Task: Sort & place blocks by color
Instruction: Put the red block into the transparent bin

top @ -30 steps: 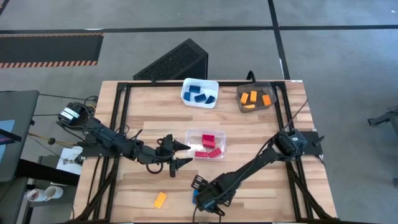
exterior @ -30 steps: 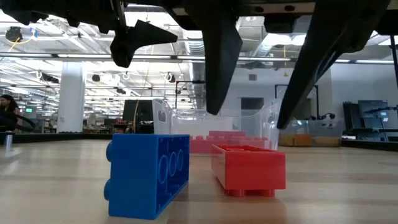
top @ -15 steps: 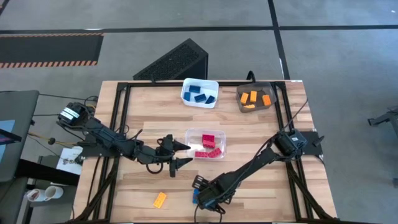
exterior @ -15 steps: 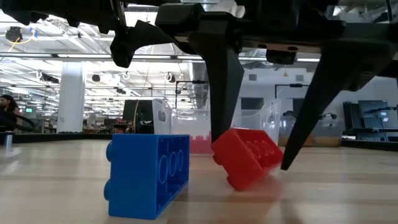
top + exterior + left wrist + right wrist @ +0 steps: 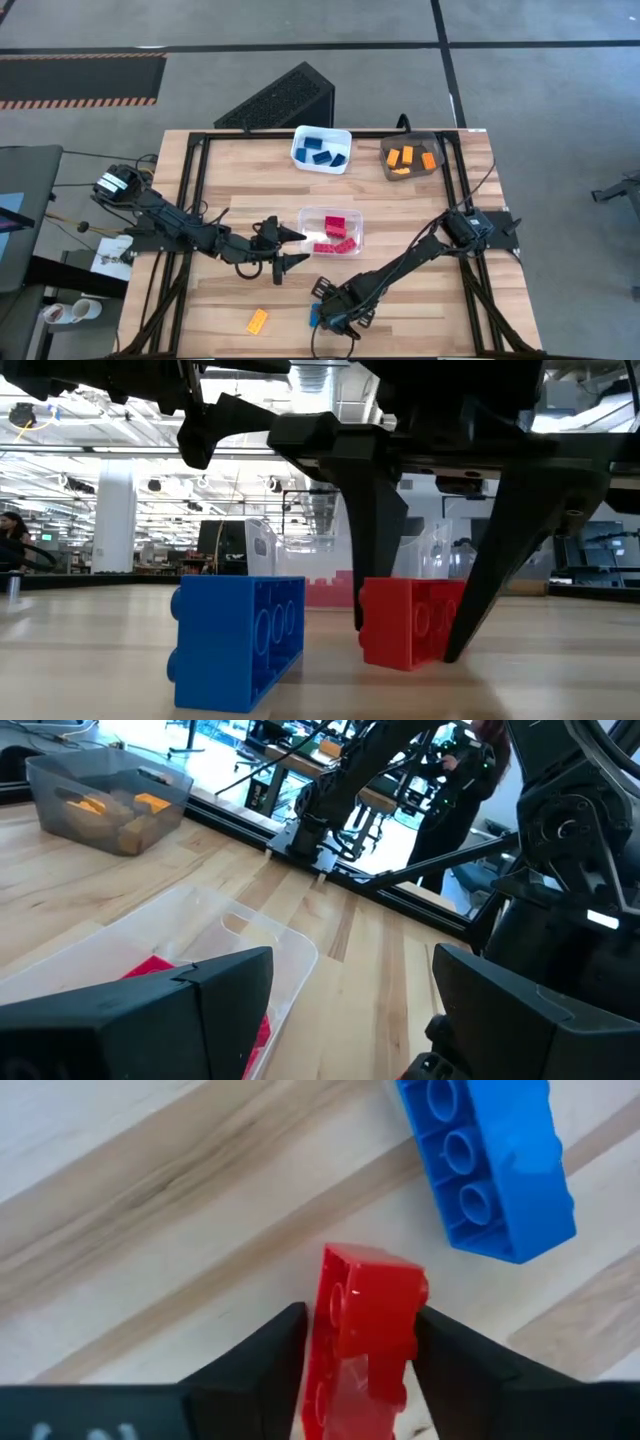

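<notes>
**Red brick pinched at the near edge of the table**

The red brick (image 5: 365,1325) sits on the wood at the front of the table (image 5: 420,215), just beside a blue brick (image 5: 238,640) and well apart from the clear bin (image 5: 331,233) that holds the other red ones. It looks light, hard and smooth, so I judge it could twist or squirt out if squeezed off-centre; the flat side walls are the place to hold, not the studs.

My right gripper (image 5: 410,645) has its fingers (image 5: 250,1365) pressed against those walls, one on each side, the brick on its side on the wood. That arm reaches low from the right rail, wrist pointing down.

My left gripper (image 5: 288,248) hangs spread and empty beside the clear bin.
</notes>
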Controlling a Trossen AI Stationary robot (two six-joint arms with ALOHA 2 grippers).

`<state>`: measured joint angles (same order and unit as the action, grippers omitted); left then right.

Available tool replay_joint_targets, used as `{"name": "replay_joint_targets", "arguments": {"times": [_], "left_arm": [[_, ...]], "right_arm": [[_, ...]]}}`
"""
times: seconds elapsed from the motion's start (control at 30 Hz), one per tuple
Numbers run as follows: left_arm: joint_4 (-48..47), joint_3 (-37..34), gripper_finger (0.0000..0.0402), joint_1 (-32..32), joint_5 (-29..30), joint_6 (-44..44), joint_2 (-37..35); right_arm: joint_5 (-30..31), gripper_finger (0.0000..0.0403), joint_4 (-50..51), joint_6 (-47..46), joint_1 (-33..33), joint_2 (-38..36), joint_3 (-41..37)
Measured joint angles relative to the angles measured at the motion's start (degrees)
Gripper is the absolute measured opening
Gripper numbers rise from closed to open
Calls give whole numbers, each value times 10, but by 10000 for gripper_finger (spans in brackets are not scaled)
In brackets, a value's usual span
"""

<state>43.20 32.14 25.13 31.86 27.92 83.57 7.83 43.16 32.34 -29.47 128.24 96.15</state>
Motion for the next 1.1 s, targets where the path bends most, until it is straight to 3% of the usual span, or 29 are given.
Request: {"name": "replay_joint_targets", "arguments": {"times": [0.3,0.53,0.7,0.93,1.1], "left_arm": [[0,0,263,0,0,0,0],[0,0,263,0,3,0,0],[0,0,263,0,3,0,0],[0,0,263,0,3,-1,0],[-1,0,263,0,-1,-2,0]], "right_arm": [[7,86,14,-10,-6,2,7],[42,87,41,-34,-13,5,46],[44,110,45,-57,-10,0,78],[41,89,84,-78,17,-18,82],[39,98,112,-121,42,-55,73]]}}
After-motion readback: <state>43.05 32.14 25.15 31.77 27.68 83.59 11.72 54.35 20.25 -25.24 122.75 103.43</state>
